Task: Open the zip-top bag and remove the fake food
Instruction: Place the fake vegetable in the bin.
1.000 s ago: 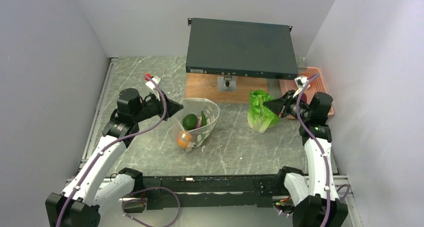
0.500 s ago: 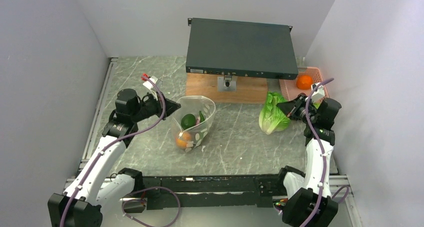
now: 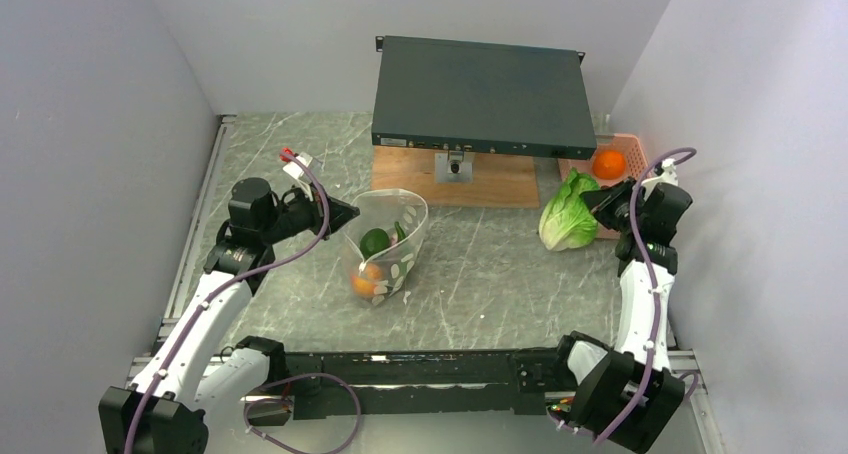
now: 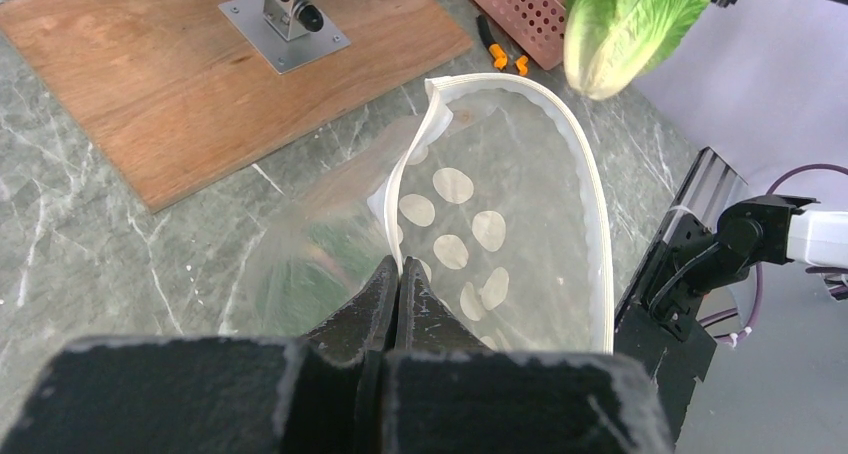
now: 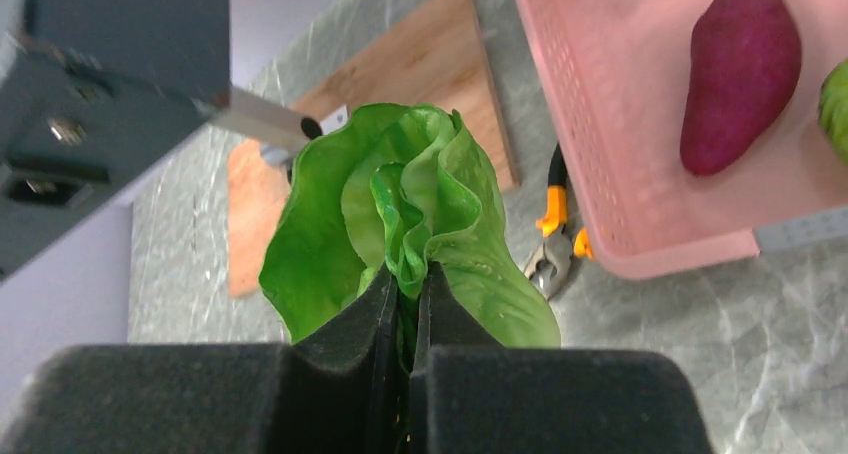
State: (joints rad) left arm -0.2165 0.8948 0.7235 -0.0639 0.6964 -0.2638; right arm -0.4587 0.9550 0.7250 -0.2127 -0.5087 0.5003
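I can read no words, numbers or brand marks anywhere in my views. The zip-top bag (image 4: 470, 239) is printed only with white oval dots, not letters. The front panel of the dark flat box (image 3: 480, 89) shows a few small marks, too small for me to make out.

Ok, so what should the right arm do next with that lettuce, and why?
Probably carry the lettuce a little to the robot's right, over the pink basket, then let go. The right gripper is shut on it beside the basket, not above it, while the left gripper pinches the zip-top bag's rim.
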